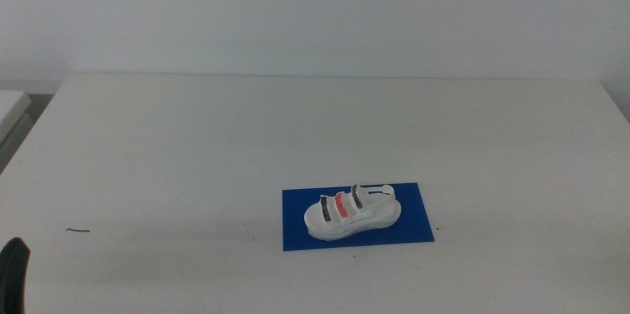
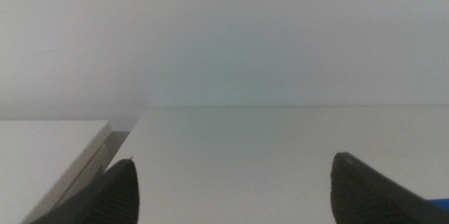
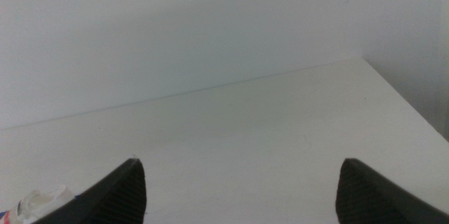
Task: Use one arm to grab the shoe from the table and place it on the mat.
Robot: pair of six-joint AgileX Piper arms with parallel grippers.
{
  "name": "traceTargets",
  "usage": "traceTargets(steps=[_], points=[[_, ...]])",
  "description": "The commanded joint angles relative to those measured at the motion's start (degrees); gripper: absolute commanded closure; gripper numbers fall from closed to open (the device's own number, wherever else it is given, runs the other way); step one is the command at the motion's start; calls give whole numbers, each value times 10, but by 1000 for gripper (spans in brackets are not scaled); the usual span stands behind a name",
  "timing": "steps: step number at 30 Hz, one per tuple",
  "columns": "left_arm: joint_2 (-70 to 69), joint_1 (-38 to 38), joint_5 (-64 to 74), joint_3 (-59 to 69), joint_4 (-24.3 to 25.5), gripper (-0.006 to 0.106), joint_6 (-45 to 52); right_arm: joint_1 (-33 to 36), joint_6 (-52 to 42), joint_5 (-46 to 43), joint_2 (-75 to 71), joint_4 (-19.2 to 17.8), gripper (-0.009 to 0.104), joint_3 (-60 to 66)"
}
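The white shoe (image 1: 352, 212) with two black straps and a red one lies on the blue mat (image 1: 413, 225) on the white table (image 1: 295, 127), right of the middle near the front. No gripper touches it. My left gripper (image 2: 231, 182) is open and empty; a bit of it shows at the middle view's bottom left corner (image 1: 14, 273). A corner of the mat shows in the left wrist view (image 2: 439, 203). My right gripper (image 3: 242, 185) is open and empty, out of the middle view. A piece of the shoe shows in the right wrist view (image 3: 38, 203).
A small dark mark (image 1: 78, 229) lies on the table at the front left. A pale second surface (image 1: 12, 107) adjoins the table's left edge, also seen in the left wrist view (image 2: 49, 154). The table's right edge shows in the right wrist view (image 3: 407, 97).
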Motion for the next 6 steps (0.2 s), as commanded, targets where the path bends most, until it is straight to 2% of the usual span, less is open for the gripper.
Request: traceTargets(steps=[1, 6], points=[[-3, 1, 1, 0, 3, 7, 0, 1, -2, -6, -3, -3, 16, 1], [-3, 1, 1, 0, 3, 7, 0, 1, -2, -6, -3, -3, 16, 1]])
